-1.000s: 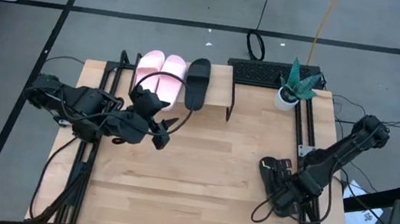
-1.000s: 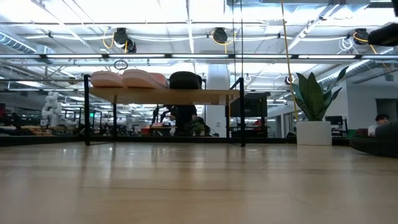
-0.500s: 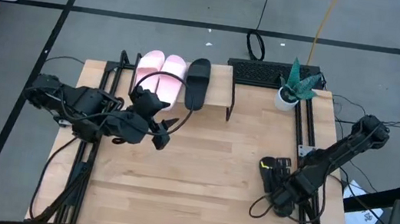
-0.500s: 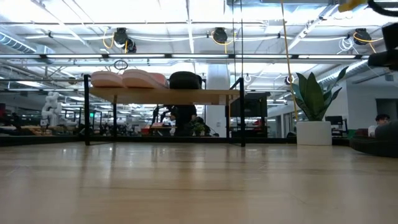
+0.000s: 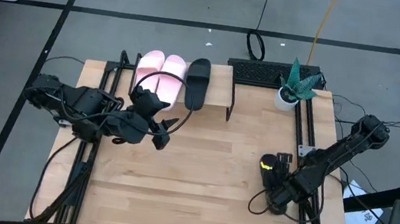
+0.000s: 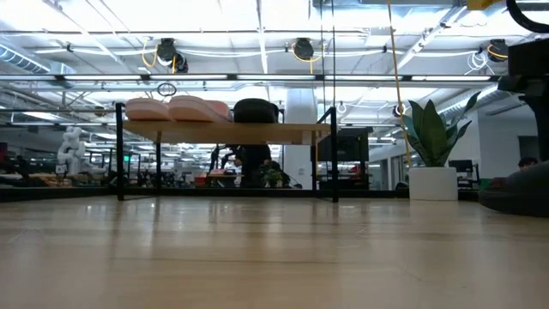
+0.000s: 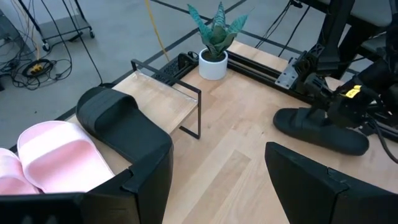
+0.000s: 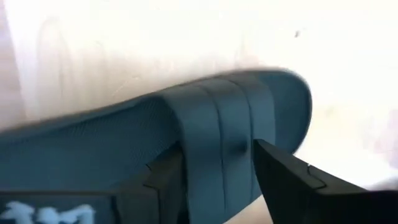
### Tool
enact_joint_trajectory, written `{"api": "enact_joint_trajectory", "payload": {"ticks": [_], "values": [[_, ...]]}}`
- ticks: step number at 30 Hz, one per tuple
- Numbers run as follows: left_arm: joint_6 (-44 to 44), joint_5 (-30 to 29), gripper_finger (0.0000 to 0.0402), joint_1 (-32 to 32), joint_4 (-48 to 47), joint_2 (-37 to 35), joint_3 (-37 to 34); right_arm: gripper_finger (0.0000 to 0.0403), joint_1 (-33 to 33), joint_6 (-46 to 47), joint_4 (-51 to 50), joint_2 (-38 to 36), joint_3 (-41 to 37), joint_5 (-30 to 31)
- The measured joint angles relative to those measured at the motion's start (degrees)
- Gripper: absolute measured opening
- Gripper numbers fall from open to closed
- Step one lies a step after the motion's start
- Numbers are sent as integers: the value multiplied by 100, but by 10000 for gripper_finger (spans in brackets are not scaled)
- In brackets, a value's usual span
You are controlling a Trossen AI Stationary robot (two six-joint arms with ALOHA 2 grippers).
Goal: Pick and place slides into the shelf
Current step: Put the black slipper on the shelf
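Status at this moment: three of the four slides are on the shelf (image 5: 218, 91). The pink pair (image 5: 160, 74) and one black slide (image 5: 198, 82) lie side by side on its plank, leaving free space at the end nearest the potted plant (image 5: 296, 84). The fourth black slide (image 7: 320, 129) lies on the table (image 5: 198, 181) near its right edge, directly beneath the right gripper (image 5: 277, 186).

Change noted: over the last second the right gripper has shifted a little along the table, toward the shelf end, and the yellow marking on its wrist now shows from above. In the low view the arm has come further into the picture at the right edge. The slide itself appears not to have left the tabletop.

Right gripper state: the fingers are moderately spread and straddle the strap of the fourth slide, one finger (image 8: 292, 186) just beyond the strap's edge, the other on its near side. Whether the pads already touch the strap cannot be told; no grasp is confirmed.

Left gripper (image 5: 162, 132): waiting just in front of the shelf, fingers wide apart, holding nothing.

Assessment: the task is three-quarters complete. The adjustment reads as final alignment before closing on the strap. The slide must then be lifted and carried well across the table to the vacant end of the shelf beside its black partner.
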Motion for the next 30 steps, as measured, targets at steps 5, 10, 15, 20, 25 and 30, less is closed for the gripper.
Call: {"api": "enact_joint_trajectory", "payload": {"ticks": [5,10,15,20,25,30], "values": [[5,0,253,0,0,0,0,112,-2,216,-46,0,0,89],[11,0,253,1,0,0,-1,17,2,215,-122,0,15,123],[13,0,253,1,-2,0,-2,7,2,252,-226,0,47,81],[28,-19,253,2,-95,0,-2,4,-4,298,-887,9,596,-23],[-68,-259,253,13,-660,0,-2,3,-3,268,-1471,9,1826,261],[-471,-530,253,31,-1526,1,-2,1,-92,181,-1622,9,3263,970]]}}
